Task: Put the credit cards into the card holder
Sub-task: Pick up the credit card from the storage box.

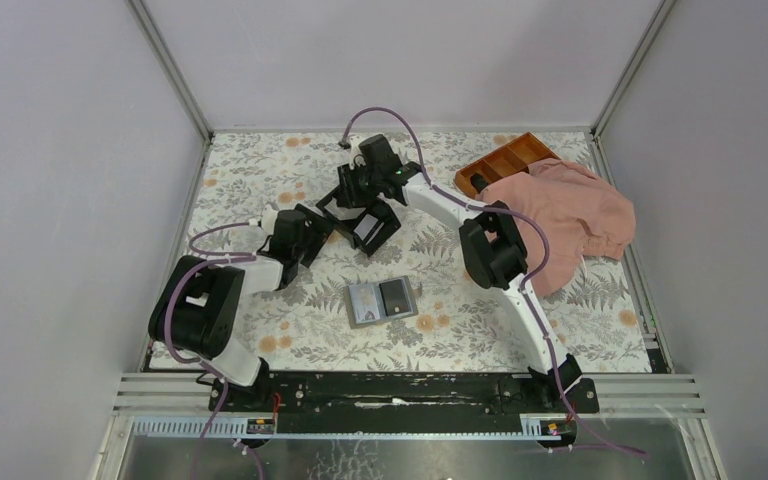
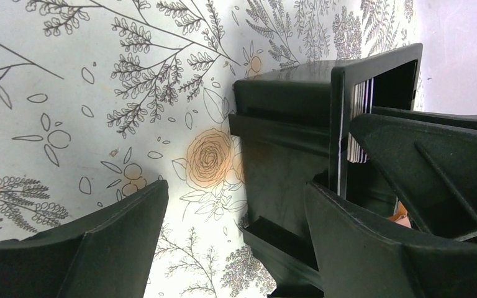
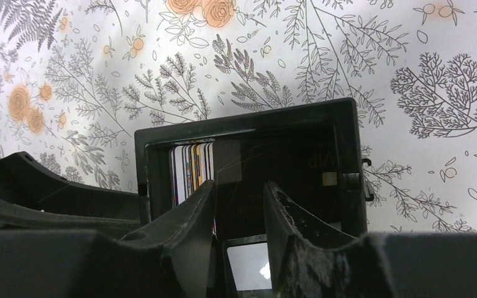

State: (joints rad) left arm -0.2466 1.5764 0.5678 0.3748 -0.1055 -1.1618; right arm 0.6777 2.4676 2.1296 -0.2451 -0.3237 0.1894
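The card holder (image 1: 382,302) lies open and flat on the table in front of both grippers, showing a grey panel and a dark one. Several credit cards (image 3: 191,171) stand on edge at one end of a black box (image 3: 348,155); their pale edges (image 2: 360,118) also show in the left wrist view. My right gripper (image 3: 239,189) reaches into that box, jaws half apart with a dark card (image 3: 242,167) in the gap; whether they press on it is unclear. My left gripper (image 2: 236,205) stands open, the box (image 2: 286,149) close to one finger and far from the other.
An orange-brown divided tray (image 1: 505,162) sits at the back right, with a crumpled pink cloth (image 1: 565,215) beside it under the right arm. The two grippers crowd together round the black box (image 1: 375,228) at the middle of the flowered table.
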